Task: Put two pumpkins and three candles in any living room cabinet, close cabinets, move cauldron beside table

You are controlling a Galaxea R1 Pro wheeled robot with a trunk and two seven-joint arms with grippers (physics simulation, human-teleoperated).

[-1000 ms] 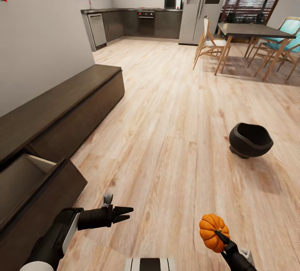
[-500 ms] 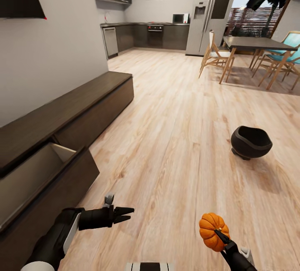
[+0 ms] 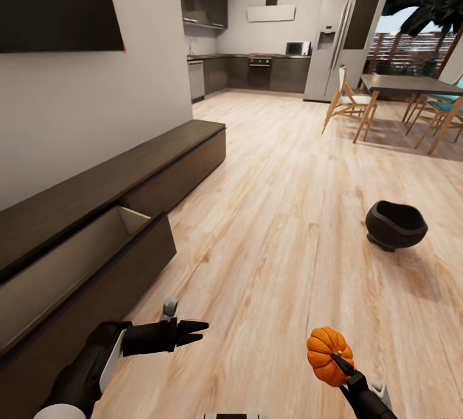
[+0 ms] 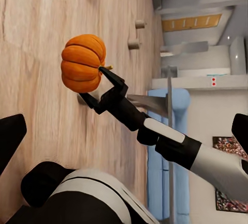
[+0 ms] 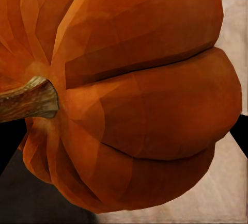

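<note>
Pale wood floor (image 3: 276,168) runs back to a grey kitchen (image 3: 257,71). The right gripper (image 3: 339,362) clamps a pumpkin (image 3: 326,351) above it; the left gripper (image 3: 196,330) hangs empty, fingers wide open. The cabinet (image 3: 103,213) drawer stands open by the wall, the cauldron (image 3: 395,224) well apart on the boards.

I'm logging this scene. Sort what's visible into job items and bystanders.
Job:
pumpkin, held in right gripper
cabinet, one drawer open
cauldron, on the floor

Bystanders:
dining table
chairs
fridge
microwave
</note>
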